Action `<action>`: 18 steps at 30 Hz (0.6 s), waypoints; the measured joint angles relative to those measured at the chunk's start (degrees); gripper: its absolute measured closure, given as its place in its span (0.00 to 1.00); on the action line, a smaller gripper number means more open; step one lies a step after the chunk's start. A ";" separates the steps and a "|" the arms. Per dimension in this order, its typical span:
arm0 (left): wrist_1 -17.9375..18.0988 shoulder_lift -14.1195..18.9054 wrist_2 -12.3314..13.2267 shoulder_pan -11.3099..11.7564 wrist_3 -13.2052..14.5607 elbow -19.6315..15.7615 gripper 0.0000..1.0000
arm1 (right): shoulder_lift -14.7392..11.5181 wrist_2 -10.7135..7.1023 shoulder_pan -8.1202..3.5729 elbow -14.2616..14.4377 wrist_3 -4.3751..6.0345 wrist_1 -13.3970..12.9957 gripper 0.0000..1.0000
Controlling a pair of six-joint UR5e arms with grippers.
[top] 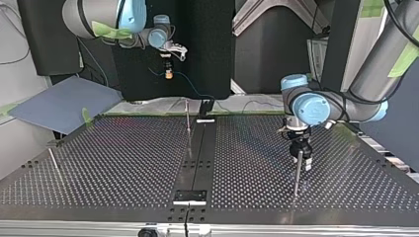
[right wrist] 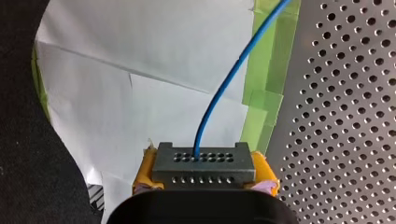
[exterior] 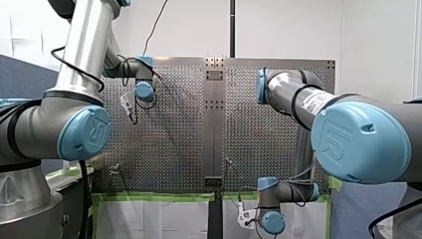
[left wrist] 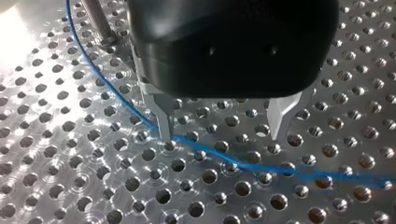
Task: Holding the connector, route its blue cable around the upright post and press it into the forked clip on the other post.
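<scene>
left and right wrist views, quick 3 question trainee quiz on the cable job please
1. True or false: my right gripper is shut on the connector.
2. In the left wrist view the blue cable is: A lying loose on the perforated table by my left gripper; B clamped between its fingers; C wound round one finger.
3. Fill in: my left gripper's jaws stand ____.
Key: 1 true; 2 A; 3 open.
</scene>
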 joint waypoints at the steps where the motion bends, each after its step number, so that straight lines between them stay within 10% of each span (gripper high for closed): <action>1: 0.00 0.00 -0.08 0.00 0.01 0.01 0.02 | -0.23 0.04 0.00 0.17 -0.36 -0.01 1.00; 18: -0.02 0.02 -0.70 0.00 0.15 0.00 0.02 | -9.07 0.64 0.41 8.81 -1.77 -5.12 1.00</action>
